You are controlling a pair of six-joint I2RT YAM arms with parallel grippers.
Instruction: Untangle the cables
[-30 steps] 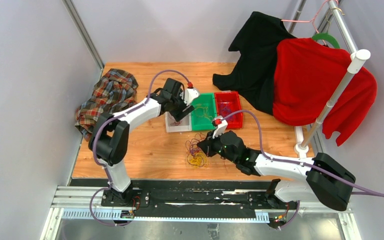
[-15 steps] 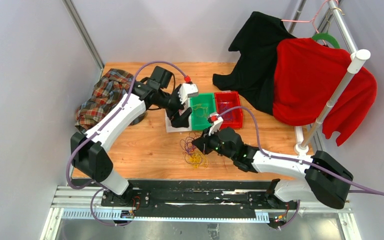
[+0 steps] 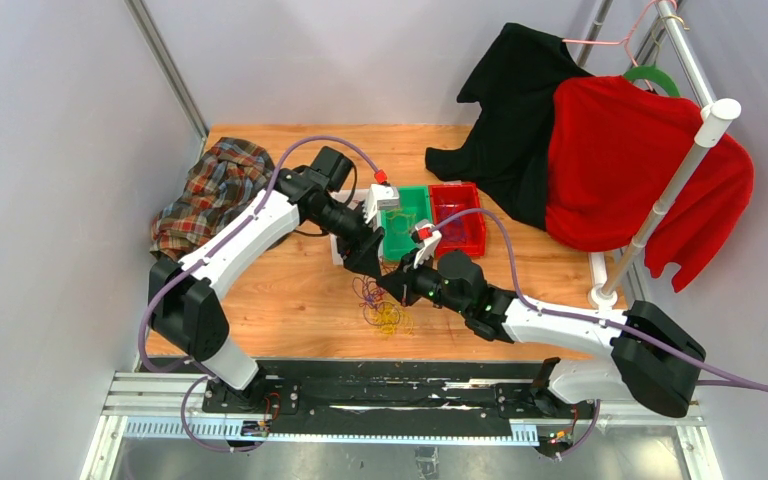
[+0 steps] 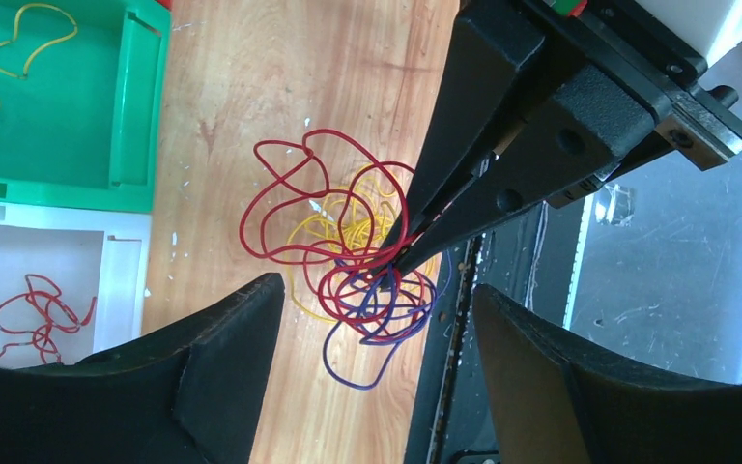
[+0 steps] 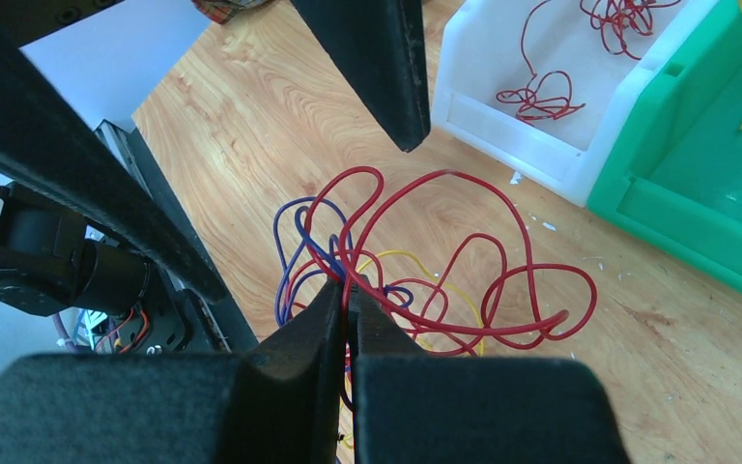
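Observation:
A tangle of red, yellow and purple cables (image 3: pixel 380 305) lies on the wooden table in front of the bins. My right gripper (image 5: pixel 348 290) is shut on a red cable at the tangle's knot, with red loops (image 5: pixel 444 174) fanning out beyond its tips. In the left wrist view its fingers (image 4: pixel 483 145) pinch the tangle (image 4: pixel 357 290) from the upper right. My left gripper (image 4: pixel 377 319) is open just above the tangle, its fingers either side of the purple loops. One left finger (image 5: pixel 377 58) shows at the top of the right wrist view.
A white bin (image 4: pixel 126 280) holds small red cables (image 4: pixel 39 314). A green bin (image 4: pixel 135 106) holds a yellow cable (image 4: pixel 0 48). A red bin (image 3: pixel 457 215) stands to their right. A plaid cloth (image 3: pixel 215 190) lies far left; garments hang on a rack (image 3: pixel 600 150) at right.
My left arm swung from over the white bin up towards the tangle. My right gripper moved left with the tangle, which shifted slightly left.

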